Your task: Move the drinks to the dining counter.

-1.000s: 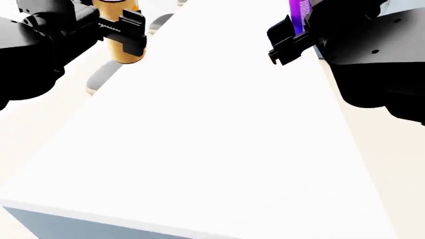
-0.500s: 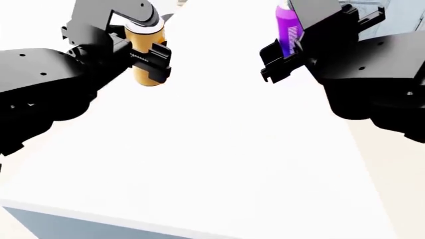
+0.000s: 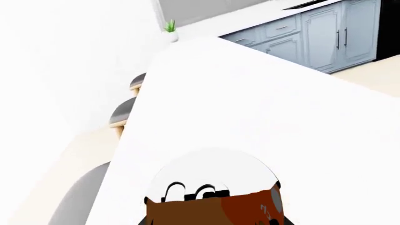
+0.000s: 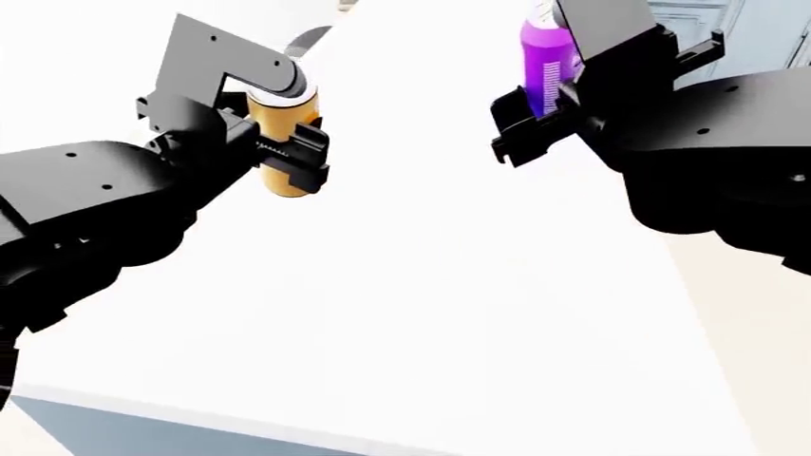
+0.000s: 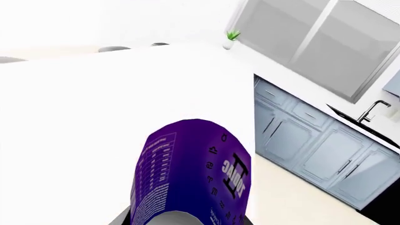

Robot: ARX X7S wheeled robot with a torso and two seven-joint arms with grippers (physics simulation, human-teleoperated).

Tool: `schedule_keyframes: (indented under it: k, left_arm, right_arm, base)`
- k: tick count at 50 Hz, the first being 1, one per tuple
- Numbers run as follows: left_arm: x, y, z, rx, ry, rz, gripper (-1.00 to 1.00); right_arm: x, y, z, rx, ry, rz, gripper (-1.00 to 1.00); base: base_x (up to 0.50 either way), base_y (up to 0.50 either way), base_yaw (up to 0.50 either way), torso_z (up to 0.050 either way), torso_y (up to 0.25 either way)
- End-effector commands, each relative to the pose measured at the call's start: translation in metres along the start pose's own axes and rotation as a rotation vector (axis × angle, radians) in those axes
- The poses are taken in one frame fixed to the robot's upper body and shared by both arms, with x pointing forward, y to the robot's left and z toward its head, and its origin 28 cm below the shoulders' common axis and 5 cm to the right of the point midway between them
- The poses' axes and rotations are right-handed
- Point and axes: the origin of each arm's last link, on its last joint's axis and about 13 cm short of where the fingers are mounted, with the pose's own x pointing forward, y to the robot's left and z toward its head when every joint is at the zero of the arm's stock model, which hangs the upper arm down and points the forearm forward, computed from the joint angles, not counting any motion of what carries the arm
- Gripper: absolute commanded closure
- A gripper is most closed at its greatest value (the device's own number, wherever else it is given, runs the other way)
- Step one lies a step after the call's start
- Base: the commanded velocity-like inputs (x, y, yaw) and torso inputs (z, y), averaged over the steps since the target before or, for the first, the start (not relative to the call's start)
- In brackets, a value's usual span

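In the head view my left gripper (image 4: 287,138) is shut on the golden-yellow can (image 4: 284,161), held upright over the left part of the dining counter (image 4: 419,304). My right gripper (image 4: 553,84) is shut on the purple can (image 4: 545,59), upright over the counter's right side. In the left wrist view the golden can (image 3: 216,208) shows its silver top, with the white slab (image 3: 250,108) beyond it. The purple can (image 5: 187,173) with white print fills the lower part of the right wrist view. Whether either can touches the counter cannot be told.
The grey-blue base (image 4: 127,432) shows under the counter's near edge. Grey stools (image 3: 125,110) stand along the counter's left side. A small potted plant (image 5: 233,36) sits at its far end. Blue-grey panelled cabinets (image 5: 312,140) with a tap (image 5: 368,110) line the right.
Both arms have come further into the head view with their cans, lower and closer toward the counter's middle. Both grips are unchanged.
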Motion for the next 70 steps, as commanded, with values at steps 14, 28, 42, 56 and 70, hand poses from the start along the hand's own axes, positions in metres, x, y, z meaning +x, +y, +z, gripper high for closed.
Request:
schedule_keyframes:
  k: [14,28,42,56,70]
  left_arm:
    - [0.003,0.000,-0.017,-0.059,0.021,0.008,1.00]
    - [0.006,-0.003,-0.026,-0.058,0.041,-0.005,1.00]
    - [0.007,-0.004,-0.032,-0.056,0.058,-0.014,1.00]
    - [0.010,-0.007,-0.044,-0.063,0.082,-0.024,1.00]
    - [0.011,-0.008,-0.047,-0.068,0.089,-0.026,1.00]
  right_arm:
    - [0.002,0.000,-0.003,0.022,0.043,0.018,1.00]
    - [0.003,0.001,-0.005,0.005,0.046,0.019,1.00]
    - [0.002,0.000,-0.003,-0.003,0.042,0.020,1.00]
    - [0.002,0.000,-0.004,-0.006,0.044,0.019,1.00]
    - [0.002,0.000,-0.005,-0.007,0.045,0.016,1.00]
  base:
    - [0.00,0.00,0.00,0.000,0.001]
    - [0.00,0.00,0.00,0.001,0.001]
    - [0.00,0.00,0.00,0.000,0.001]
    - [0.00,0.00,0.00,0.000,0.001]
    - [0.00,0.00,0.00,0.001,0.001]
